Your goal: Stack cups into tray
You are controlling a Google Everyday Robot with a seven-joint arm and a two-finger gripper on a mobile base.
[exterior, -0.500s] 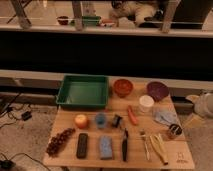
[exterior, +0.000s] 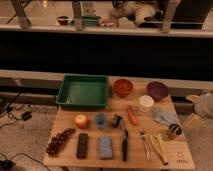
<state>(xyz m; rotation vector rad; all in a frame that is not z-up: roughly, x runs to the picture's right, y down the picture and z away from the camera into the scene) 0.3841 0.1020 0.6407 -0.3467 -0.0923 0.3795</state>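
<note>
The green tray (exterior: 83, 91) sits at the back left of the wooden table (exterior: 187, 161), with nothing in it. A light blue cup (exterior: 100, 120) stands upright in front of the tray, near the table's middle. A white cup (exterior: 146, 103) stands to the right, between the orange bowl (exterior: 122, 87) and the purple bowl (exterior: 157, 90). A small dark cup (exterior: 174, 131) is near the right edge. My gripper (exterior: 204, 105) shows as a pale shape off the table's right side, apart from every cup, open and holding nothing.
Also on the table are an orange fruit (exterior: 81, 121), grapes (exterior: 60, 141), a black block (exterior: 82, 145), a blue sponge (exterior: 105, 146), a black knife (exterior: 124, 145), a carrot-like piece (exterior: 132, 116), a grey cloth (exterior: 165, 117), a fork and a banana (exterior: 156, 143). Cables lie on the floor at left.
</note>
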